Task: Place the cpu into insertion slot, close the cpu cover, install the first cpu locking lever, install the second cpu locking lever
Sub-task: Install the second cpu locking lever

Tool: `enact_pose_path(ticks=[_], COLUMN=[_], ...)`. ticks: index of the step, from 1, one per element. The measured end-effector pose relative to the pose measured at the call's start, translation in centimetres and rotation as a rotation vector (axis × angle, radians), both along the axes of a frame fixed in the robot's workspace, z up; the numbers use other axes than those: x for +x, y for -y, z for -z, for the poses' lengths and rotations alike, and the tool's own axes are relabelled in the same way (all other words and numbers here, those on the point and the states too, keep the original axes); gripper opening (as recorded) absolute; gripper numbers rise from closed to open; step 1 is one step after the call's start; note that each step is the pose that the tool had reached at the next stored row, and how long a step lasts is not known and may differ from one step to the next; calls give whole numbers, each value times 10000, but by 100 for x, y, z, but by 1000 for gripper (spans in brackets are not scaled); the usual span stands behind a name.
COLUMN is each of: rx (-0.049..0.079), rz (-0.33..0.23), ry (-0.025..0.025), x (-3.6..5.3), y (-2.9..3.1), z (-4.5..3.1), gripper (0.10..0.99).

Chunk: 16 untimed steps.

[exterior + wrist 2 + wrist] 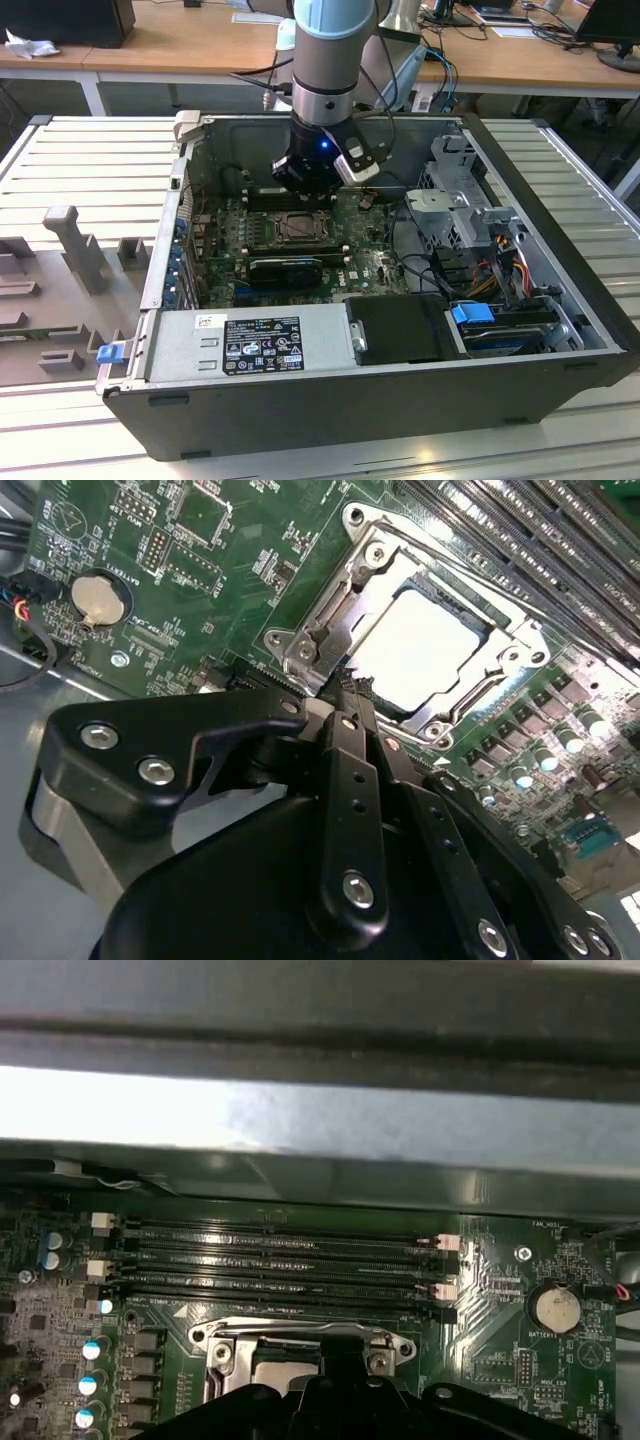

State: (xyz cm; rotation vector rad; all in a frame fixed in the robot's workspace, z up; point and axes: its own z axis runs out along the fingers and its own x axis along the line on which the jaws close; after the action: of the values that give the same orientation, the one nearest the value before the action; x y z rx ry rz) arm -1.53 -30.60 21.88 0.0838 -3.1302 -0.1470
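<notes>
The cpu [420, 645] shows its pale metal top inside the insertion slot [300, 228] on the green motherboard of the open computer case. The silvery cpu cover [335, 610] lies flat around the chip, which shows through its cut-out. My gripper [345, 690] hangs low over the socket's edge, its black fingers together, with nothing between them. The fingertips [343, 708] sit at the cover's rim by a metal lever end; I cannot tell whether they touch it. In the first wrist view the gripper [335, 1365] hides part of the cover [300, 1332]. In the exterior view the gripper [312, 185] is just behind the socket.
Long black memory slots [290, 1255] run beside the socket, toward the case wall [320, 1130]. A coin battery [98, 598] sits on the board to one side. In the exterior view, cables [420, 260] and a drive cage [460, 200] fill the right; the power supply [250, 340] is in front.
</notes>
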Motion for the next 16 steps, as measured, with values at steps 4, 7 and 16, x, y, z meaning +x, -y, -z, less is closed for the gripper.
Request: enact_pose_path(ticks=[4,7,16], rx=[0,1,419], rz=[-1,-1,-2], ry=[1,1,-68], x=[1,1,0], y=[0,127,510], z=[-211,-297,-249], gripper=[106,106,106])
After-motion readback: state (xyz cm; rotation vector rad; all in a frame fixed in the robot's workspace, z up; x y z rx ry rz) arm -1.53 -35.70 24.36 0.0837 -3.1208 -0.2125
